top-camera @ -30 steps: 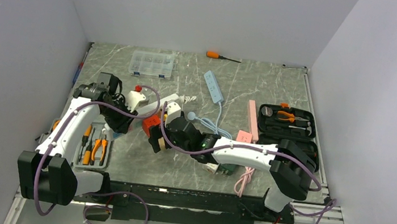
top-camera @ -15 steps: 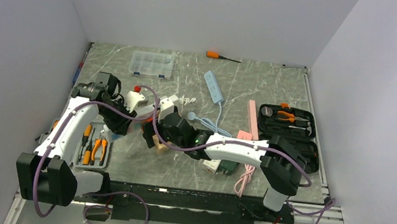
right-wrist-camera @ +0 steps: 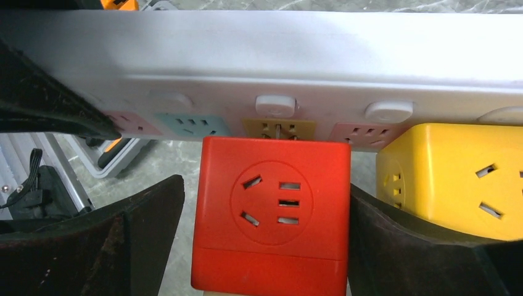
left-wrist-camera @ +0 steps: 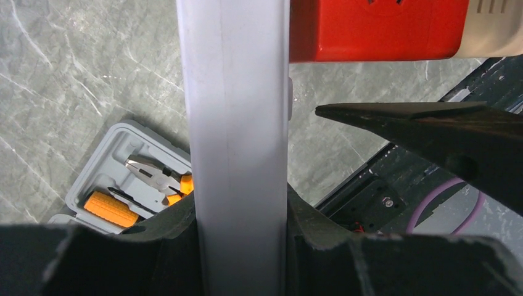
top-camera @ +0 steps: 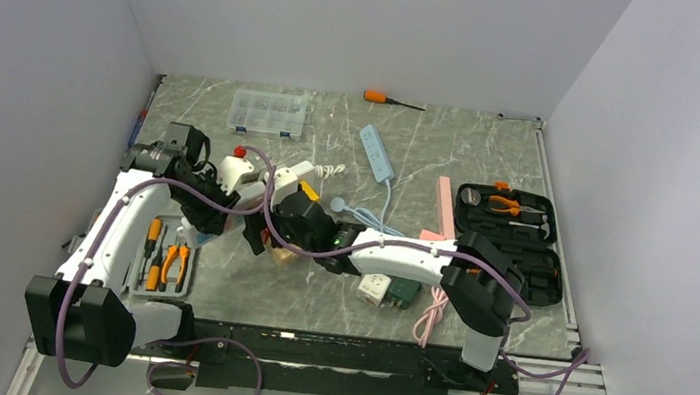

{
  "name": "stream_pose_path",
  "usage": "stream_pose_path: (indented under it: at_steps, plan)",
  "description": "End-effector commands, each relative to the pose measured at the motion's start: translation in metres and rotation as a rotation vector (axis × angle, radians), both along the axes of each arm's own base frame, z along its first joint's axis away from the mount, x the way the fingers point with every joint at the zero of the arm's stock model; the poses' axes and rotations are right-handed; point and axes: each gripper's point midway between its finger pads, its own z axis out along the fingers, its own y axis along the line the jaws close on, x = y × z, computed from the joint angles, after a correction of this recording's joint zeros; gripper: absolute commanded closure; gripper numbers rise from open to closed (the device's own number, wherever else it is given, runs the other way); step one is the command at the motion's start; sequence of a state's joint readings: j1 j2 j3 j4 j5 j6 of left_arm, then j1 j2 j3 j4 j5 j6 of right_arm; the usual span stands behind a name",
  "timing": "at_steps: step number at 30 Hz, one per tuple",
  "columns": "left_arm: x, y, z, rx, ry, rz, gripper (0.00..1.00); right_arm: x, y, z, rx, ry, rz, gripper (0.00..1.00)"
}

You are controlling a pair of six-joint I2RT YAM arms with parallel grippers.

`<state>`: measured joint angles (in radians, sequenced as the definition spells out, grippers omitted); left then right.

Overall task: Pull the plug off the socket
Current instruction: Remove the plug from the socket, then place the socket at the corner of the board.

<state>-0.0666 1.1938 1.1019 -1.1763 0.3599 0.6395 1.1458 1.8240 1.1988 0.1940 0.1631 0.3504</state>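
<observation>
Where the two arms meet just beyond the grey tool tray (top-camera: 190,279), my right claw (right-wrist-camera: 265,191) stands wide open astride the red cube plug (right-wrist-camera: 271,216). One finger is clear of its side, the other just beside it, and the claw grips nothing. The plug's face shows five slots inside a moulded ring. It sits in the amber outlet of the white power strip (right-wrist-camera: 259,55), with a yellow cube plug (right-wrist-camera: 456,179) just beside it. My left claw (left-wrist-camera: 240,246) is clamped across the strip, holding it above the table (top-camera: 293,296). Farther back lie a blue strip (top-camera: 377,153), a clear compartment box (top-camera: 269,113) and an orange-handled screwdriver (top-camera: 378,97).
</observation>
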Motion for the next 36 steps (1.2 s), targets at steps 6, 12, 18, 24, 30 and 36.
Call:
stream_pose_path:
  at_steps: [6,12,18,24,30,36]
  plan:
    - [-0.003,-0.035,0.045,-0.19,-0.118,-0.122,1.0,0.014,0.014,0.005,0.044,0.02,0.028,0.34]
    - [-0.001,-0.026,0.034,-0.136,-0.121,-0.103,1.0,0.014,0.011,0.006,0.033,0.031,0.05,0.66]
    - [0.011,-0.006,0.02,-0.025,-0.131,-0.041,1.0,0.012,0.005,0.008,0.009,0.043,0.047,0.8]
    - [0.024,0.011,0.011,0.069,-0.16,0.016,1.0,0.003,-0.003,0.0,-0.015,0.072,0.057,0.88]
    - [0.034,0.027,-0.002,0.154,-0.17,0.062,1.0,-0.003,-0.015,-0.005,-0.056,0.101,0.051,0.94]
    - [0.04,0.034,-0.004,0.187,-0.175,0.083,1.0,-0.013,-0.029,-0.015,-0.078,0.133,0.047,0.97]
